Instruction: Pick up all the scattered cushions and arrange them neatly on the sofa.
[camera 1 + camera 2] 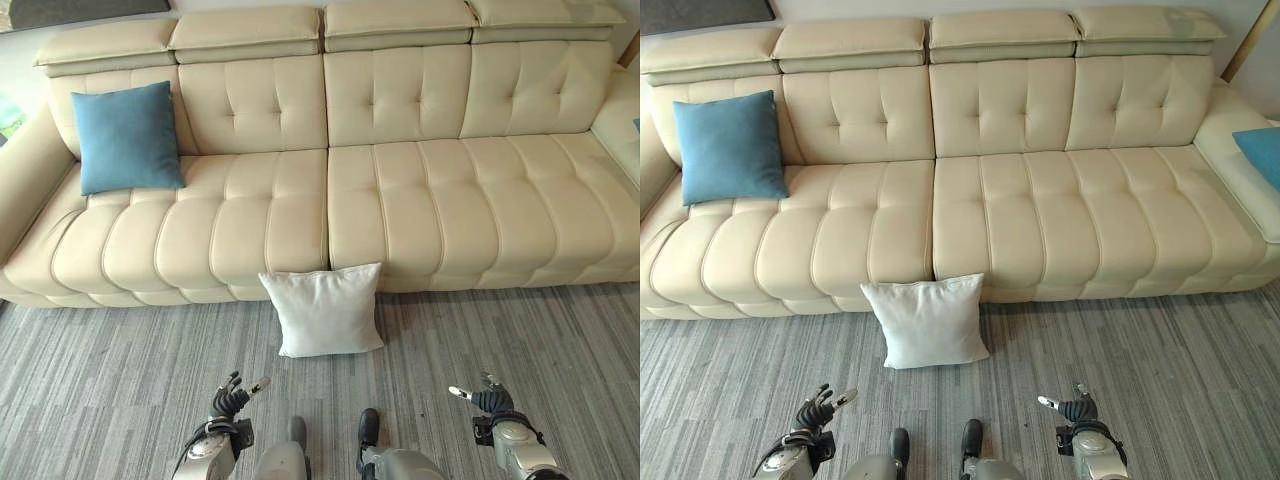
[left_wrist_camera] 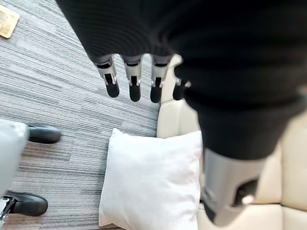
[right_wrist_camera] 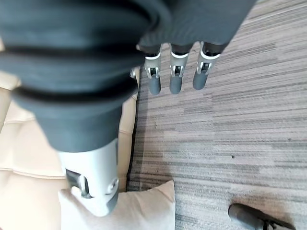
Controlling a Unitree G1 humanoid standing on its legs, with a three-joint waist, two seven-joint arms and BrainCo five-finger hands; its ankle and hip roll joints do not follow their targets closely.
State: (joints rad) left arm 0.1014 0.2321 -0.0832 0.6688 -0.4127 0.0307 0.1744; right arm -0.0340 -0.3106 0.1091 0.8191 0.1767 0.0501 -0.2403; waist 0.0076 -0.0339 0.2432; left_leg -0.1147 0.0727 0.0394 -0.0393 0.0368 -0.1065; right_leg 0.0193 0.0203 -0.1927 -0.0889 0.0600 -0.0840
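Blue comes first: at the far left end of the sofa (image 1: pixel 400 200) we already have a blue cushion (image 1: pixel 127 137) propped against the backrest, and further along a white cushion (image 1: pixel 322 310) lies on the carpet (image 1: pixel 120 380), leaning on the sofa's front at the middle seam. On its right-hand section a second blue cushion (image 1: pixel 1262 150) shows partly. Short of the sofa, our left hand (image 1: pixel 232 399) and right hand (image 1: pixel 483 397) hang loose-fingered and empty, so we judge the white one remains to lift.
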